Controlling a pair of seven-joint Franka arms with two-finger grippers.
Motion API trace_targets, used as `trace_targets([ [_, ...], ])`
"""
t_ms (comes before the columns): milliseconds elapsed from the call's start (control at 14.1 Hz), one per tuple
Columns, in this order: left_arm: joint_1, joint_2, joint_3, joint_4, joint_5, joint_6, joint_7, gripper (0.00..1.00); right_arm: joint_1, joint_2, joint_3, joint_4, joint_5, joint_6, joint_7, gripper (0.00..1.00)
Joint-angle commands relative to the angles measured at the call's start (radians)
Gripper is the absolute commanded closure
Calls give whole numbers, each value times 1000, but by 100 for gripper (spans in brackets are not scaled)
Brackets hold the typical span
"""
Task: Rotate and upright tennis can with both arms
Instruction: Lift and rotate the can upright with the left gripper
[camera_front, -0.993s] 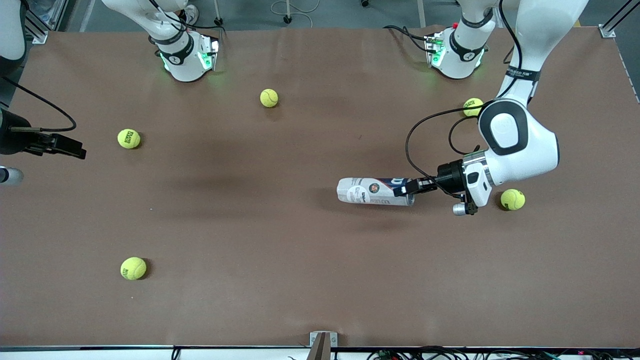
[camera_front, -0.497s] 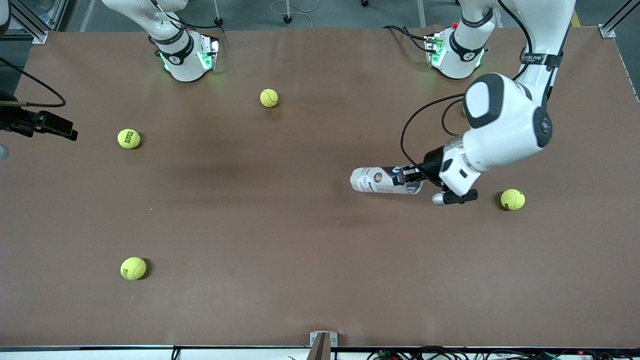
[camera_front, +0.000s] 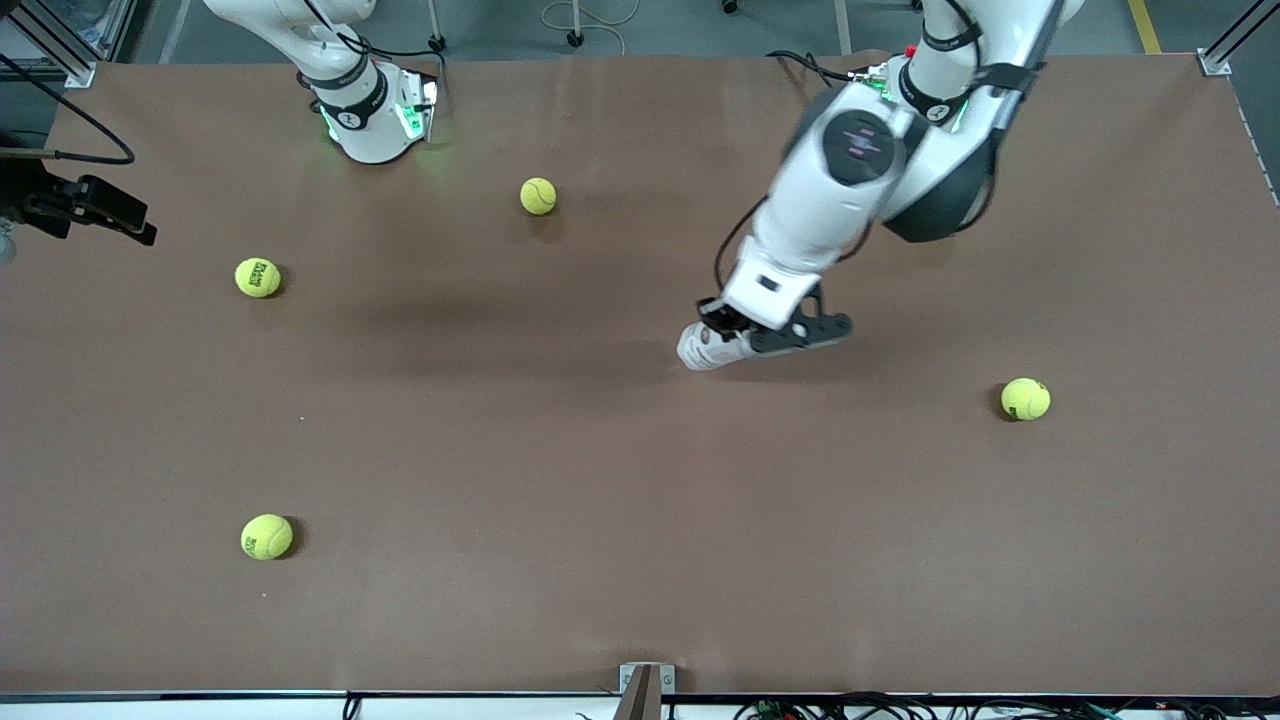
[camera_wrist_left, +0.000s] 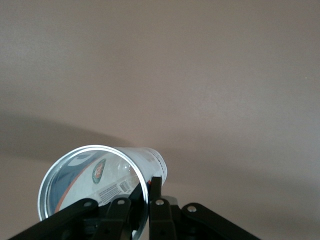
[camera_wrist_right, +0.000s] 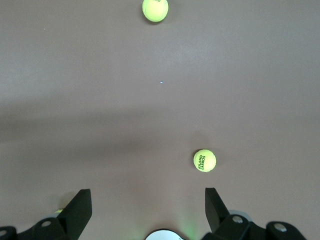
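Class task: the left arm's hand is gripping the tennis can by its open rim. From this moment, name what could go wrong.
1. The left hand pinches only the thin metallic rim of the tennis can, one finger inside; as it tilts, the can may slip or twist out.
2. The can's closed end is low over the table; it could scrape or skid.
3. The right hand waits open at the right arm's end of the table, so it cannot steady the can.

Left arm's wrist hides most of the tennis can (camera_front: 702, 347); right gripper (camera_front: 90, 205), at nine o'clock, is cropped by the frame.
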Motion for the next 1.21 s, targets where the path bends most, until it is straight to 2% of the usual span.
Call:
trace_targets([
  [0,-92,133,11,142,141,-25,-159,100,-12,-51,8,-46,13,22,-3,0],
  [142,-147,209,12,237,218,-125,-224,100,-11,-68,8,-46,13,19,-6,0],
  [284,-197,265,15,288,289,-190,-282,100,-8,-80,8,-46,13,19,-6,0],
  [639,-229,289,15,289,306,-192,-299,99,-9,-77,6,-44,39,36,-9,0],
  [709,-231,296,15,289,306,-192,-299,95,-9,-76,6,-44,40,36,-8,0],
  [780,-229,296,14,289,303,-192,-298,87,-8,-75,6,-44,40,34,-9,0],
  [922,-223,288,15,291,297,-192,-290,56,-6,-75,6,-44,39,34,-12,0],
  [1064,-223,286,17,294,300,-192,-289,36,-5,-74,5,-43,37,34,-16,0],
  [1135,-221,282,17,297,301,-192,-289,32,-5,-74,5,-43,36,34,-16,0],
])
